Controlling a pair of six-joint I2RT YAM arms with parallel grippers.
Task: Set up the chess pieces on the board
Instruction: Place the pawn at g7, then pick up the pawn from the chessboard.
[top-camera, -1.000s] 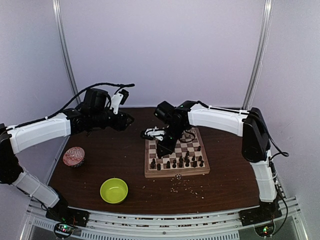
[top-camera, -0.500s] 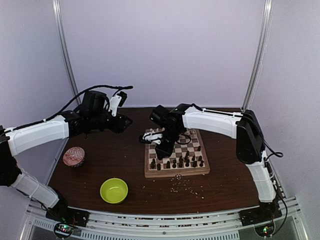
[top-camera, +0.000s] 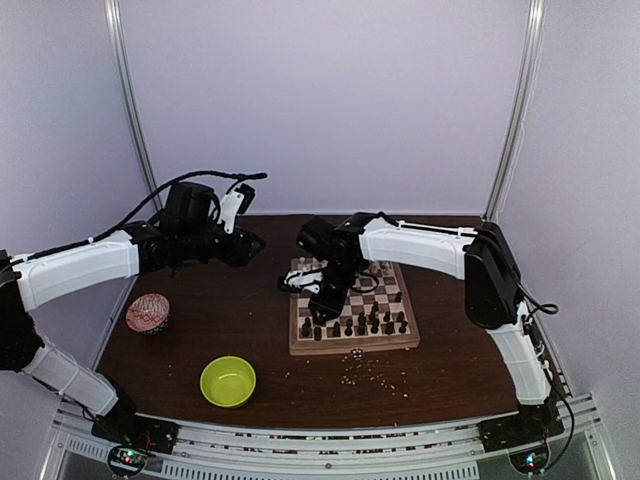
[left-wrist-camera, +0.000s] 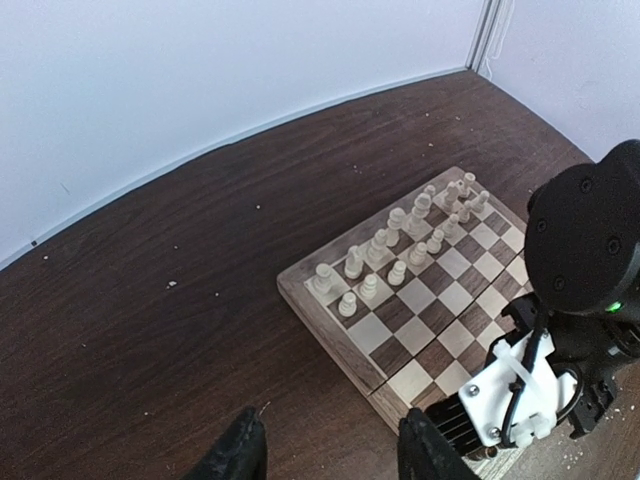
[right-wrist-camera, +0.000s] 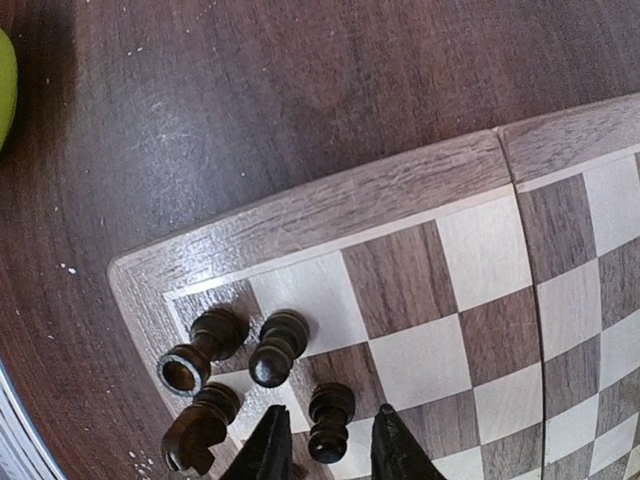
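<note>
The board (top-camera: 352, 346) lies right of the table's centre. Dark brown pieces (top-camera: 360, 325) stand along its near rows. Pale pieces (left-wrist-camera: 400, 240) stand in two rows at its far side, partly hidden by my right arm in the top view. My right gripper (right-wrist-camera: 330, 455) hovers low over the board's near left corner (right-wrist-camera: 330, 205), jaws open. A dark pawn (right-wrist-camera: 330, 420) stands between the fingers with a gap on each side. A rook (right-wrist-camera: 195, 350), another pawn (right-wrist-camera: 275, 345) and a knight (right-wrist-camera: 200, 425) stand beside it. My left gripper (left-wrist-camera: 335, 455) is open and empty above bare table, left of the board.
A lime-green bowl (top-camera: 228, 381) sits at the front left and a patterned cup (top-camera: 148, 313) at the left edge. Pale crumbs (top-camera: 370, 372) lie scattered in front of the board. My right arm's wrist (left-wrist-camera: 585, 250) hangs over the board's left side.
My right gripper has moved slightly left along the board towards its near left corner. The left arm has hardly moved.
</note>
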